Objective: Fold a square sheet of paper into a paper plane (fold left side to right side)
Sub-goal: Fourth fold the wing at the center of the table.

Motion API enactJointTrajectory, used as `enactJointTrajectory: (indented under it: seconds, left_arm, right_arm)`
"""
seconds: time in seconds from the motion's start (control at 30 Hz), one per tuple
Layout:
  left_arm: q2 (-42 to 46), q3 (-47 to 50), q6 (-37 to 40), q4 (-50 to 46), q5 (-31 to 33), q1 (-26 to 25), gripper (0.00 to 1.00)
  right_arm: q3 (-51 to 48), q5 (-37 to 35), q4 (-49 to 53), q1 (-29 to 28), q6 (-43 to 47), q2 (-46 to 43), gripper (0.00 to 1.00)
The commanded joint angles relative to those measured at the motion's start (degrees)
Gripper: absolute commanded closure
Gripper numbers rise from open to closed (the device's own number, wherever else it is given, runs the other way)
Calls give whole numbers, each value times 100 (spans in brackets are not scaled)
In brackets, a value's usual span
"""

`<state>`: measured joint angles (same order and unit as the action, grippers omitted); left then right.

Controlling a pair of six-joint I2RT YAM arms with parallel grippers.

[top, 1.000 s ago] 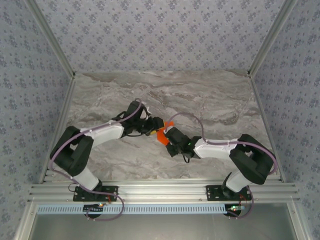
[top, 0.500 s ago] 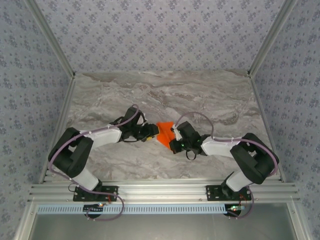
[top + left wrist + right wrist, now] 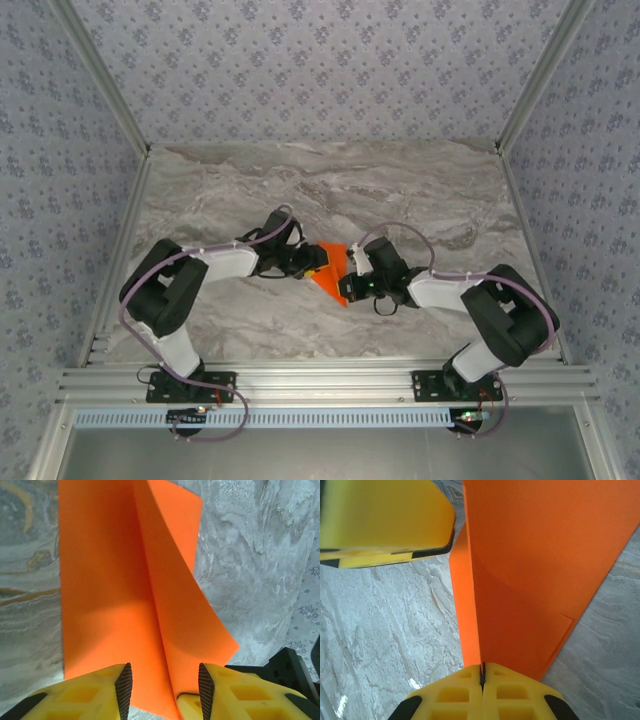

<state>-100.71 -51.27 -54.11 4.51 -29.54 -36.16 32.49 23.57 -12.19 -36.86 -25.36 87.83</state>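
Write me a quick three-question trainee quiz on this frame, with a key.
1. True or false: the right gripper is shut on the orange paper sheet.
2. Pick one. The left gripper has its jaws: A) shut tight on nothing; B) apart, with the sheet running between them; C) apart, with nothing between them.
3. Fill in: the tabletop has a grey ___ pattern.

Key: 1 true; 2 C; 3 marble.
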Motion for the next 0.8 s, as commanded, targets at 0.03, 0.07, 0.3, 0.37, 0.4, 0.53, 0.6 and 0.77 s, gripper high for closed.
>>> enactJointTrajectory:
  seconds: [0.03, 0.07, 0.3, 0.37, 0.4, 0.53, 0.6, 0.77]
  left_arm:
    - [-261, -219, -30, 132, -191, -69, 58]
    - [-297, -243, -30, 146, -203, -76, 58]
    - [-561, -367, -39, 174, -210, -94, 59]
    - [-611, -375, -31, 143, -175, -93, 59]
    - [-633, -361, -30, 121, -145, -98, 59]
    - [-713, -357, -21, 49, -74, -96, 59]
    - [-740, -342, -9, 19, -39, -99, 59]
    - [-759, -321, 5, -56, 33, -101, 59]
  right_arm:
    - [-94, 262, -194, 65, -180, 193, 94]
    - [-101, 278, -212, 66, -201, 216, 94]
    - [-160, 382, -384, 147, -342, 360, 93]
    - [-172, 446, -430, 186, -398, 399, 92]
    - [-192, 483, -467, 204, -426, 412, 92]
    - [-193, 583, -514, 257, -475, 391, 88]
    - [-165, 640, -483, 289, -495, 359, 85]
    - [-125, 819, -454, 474, -612, 107, 71]
